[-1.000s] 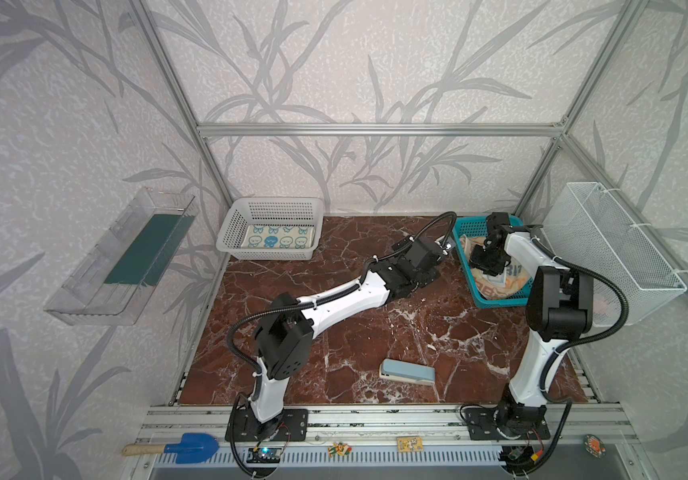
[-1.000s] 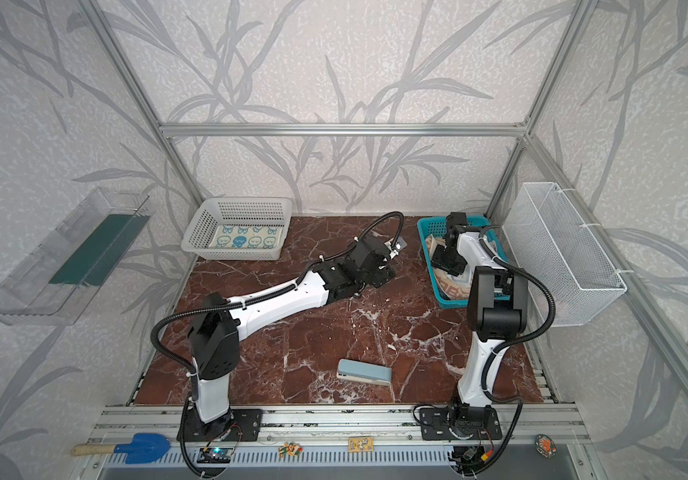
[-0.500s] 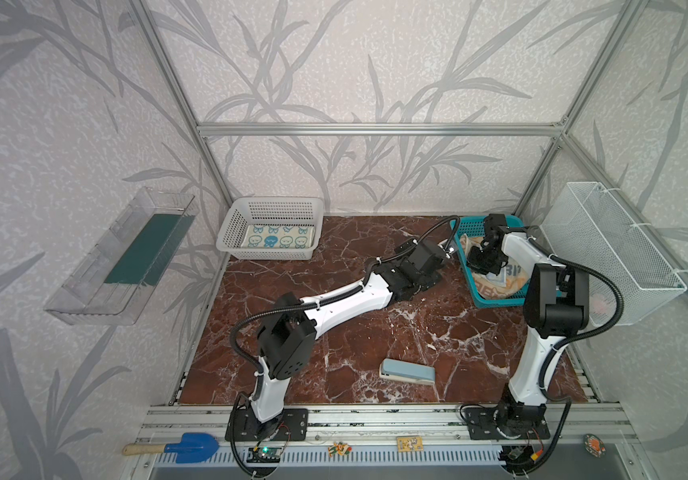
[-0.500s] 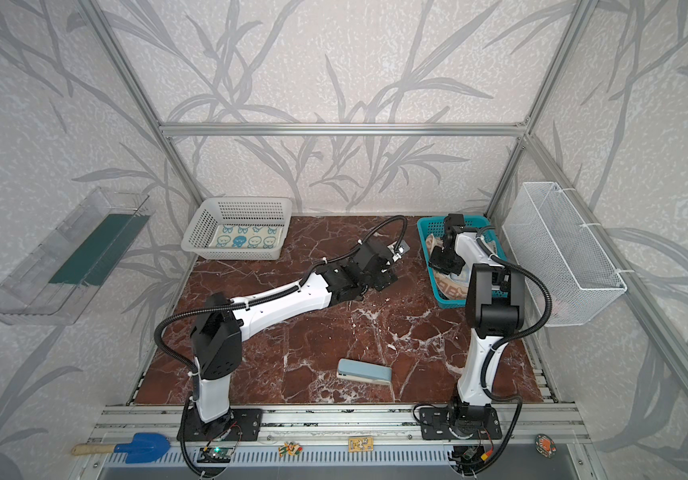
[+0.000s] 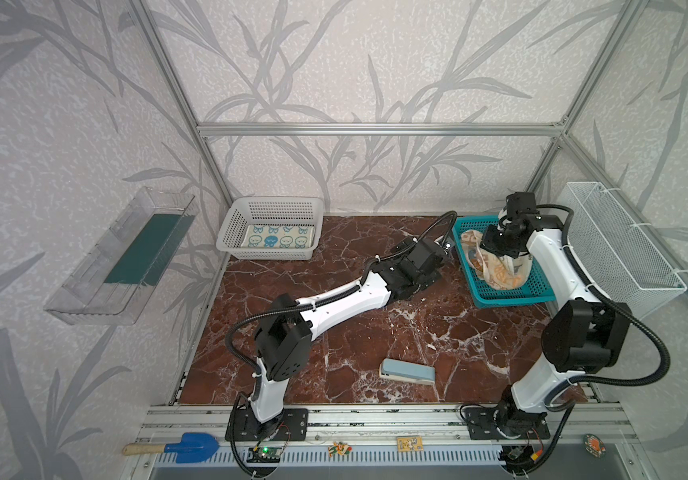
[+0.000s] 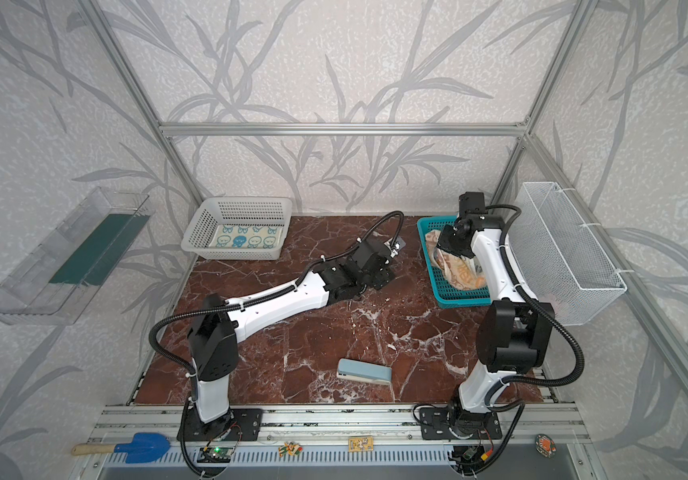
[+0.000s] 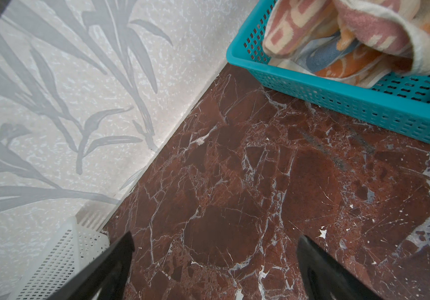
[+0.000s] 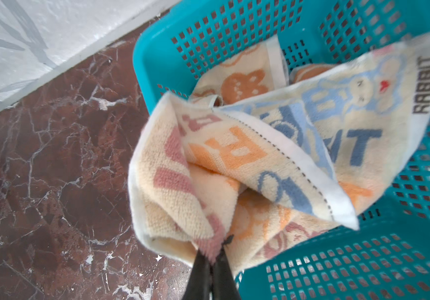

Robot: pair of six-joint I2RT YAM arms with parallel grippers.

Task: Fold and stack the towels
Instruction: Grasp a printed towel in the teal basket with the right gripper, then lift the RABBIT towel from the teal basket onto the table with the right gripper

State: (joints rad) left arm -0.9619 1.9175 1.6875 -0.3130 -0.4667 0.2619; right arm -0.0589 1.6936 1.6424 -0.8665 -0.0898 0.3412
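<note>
hiding the right gripper [image 8: 212,255] in both top views is its own wrist; wrist cam shows the tips pinched tight on a fold of the lettered towel [image 8: 208,161], bunched above the teal basket [image 8: 364,272]. orange-face towel [image 8: 242,80] underneath, mostly covered. vs 1 s ago: jaws closed, towel drawn up. r arm [image 5: 554,266] arches over the basket, wrist down. left gripper [image 7: 215,236] wide open, empty, over the table [image 7: 234,181] beside the basket. blue-face towel [image 5: 277,240] lies in the white basket [image 5: 269,210].

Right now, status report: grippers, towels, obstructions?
Right gripper shut on lettered towel over teal basket. Left gripper open, empty. Blue-face towel in white basket. Right wrist blocking top views of its gripper.
</note>
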